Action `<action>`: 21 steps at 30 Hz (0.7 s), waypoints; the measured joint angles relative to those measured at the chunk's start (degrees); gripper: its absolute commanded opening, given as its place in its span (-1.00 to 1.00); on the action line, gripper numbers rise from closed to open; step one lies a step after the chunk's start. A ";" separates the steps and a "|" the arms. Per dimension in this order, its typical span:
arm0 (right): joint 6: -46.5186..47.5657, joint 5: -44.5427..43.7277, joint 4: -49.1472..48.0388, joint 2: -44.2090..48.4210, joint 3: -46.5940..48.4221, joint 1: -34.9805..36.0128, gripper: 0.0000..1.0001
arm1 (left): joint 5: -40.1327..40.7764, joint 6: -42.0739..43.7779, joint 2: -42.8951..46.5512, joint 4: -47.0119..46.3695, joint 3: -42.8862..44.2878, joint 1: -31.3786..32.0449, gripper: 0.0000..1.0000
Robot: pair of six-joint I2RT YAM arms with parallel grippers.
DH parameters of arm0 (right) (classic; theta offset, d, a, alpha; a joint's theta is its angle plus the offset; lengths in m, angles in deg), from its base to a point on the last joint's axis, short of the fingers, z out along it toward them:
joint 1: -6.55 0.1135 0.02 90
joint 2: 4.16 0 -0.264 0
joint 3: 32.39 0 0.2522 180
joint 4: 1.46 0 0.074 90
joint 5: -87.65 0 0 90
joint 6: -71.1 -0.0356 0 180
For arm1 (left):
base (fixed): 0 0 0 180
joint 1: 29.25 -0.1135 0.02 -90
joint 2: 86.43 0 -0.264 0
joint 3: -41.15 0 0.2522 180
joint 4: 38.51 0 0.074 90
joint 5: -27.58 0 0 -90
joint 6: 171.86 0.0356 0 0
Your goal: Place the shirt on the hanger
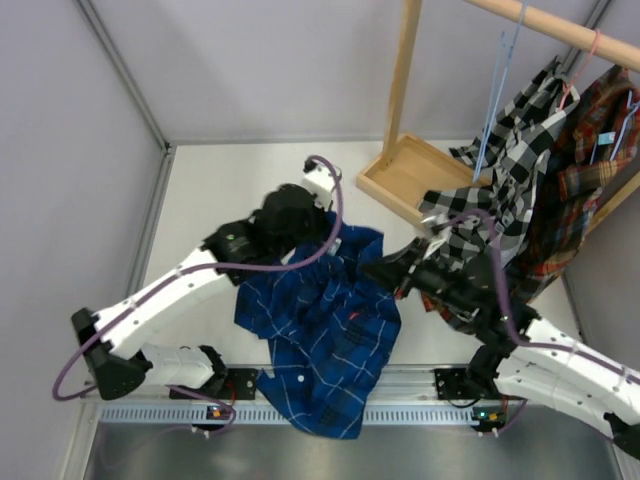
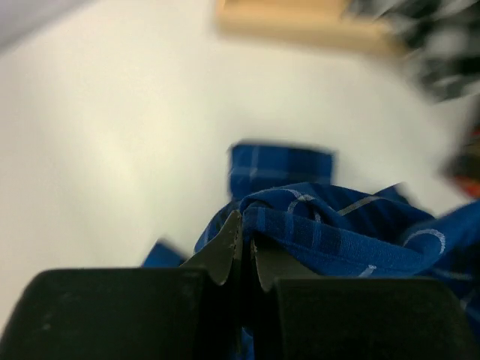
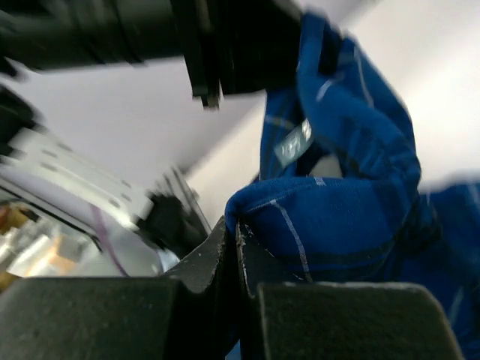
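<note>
- Left fingers (image 2: 223, 251) and right fingers (image 3: 206, 259): we see each pair clamped on the shirt (image 1: 320, 330).
- We find the shirt held up above the counter (image 1: 220, 190), between both arms.
- Well apart, the hanger (image 1: 492, 100) hangs from the rail (image 1: 560, 28) beside a checked shirt (image 1: 515, 165).

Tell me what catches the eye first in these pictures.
The dark blue plaid shirt hangs from both grippers over the near middle of the table. The left gripper and right gripper are each shut on a fold of it. At upper right, a checked shirt and a red-brown shirt hang from a wooden rail.
</note>
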 measured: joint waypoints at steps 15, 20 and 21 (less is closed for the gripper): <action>9.01 -22.10 14.80 -3.82 2.49 6.82 0.48 | 16.44 -9.68 6.43 -4.52 -10.29 -0.46 -1.00; 17.20 -11.65 21.42 -10.54 16.61 -7.15 0.29 | 9.68 -9.49 8.74 -6.43 -12.81 -0.46 -1.00; 18.95 -9.38 22.45 -12.98 19.17 -8.87 0.25 | 9.11 -9.49 8.74 -6.45 -12.96 -0.46 -1.00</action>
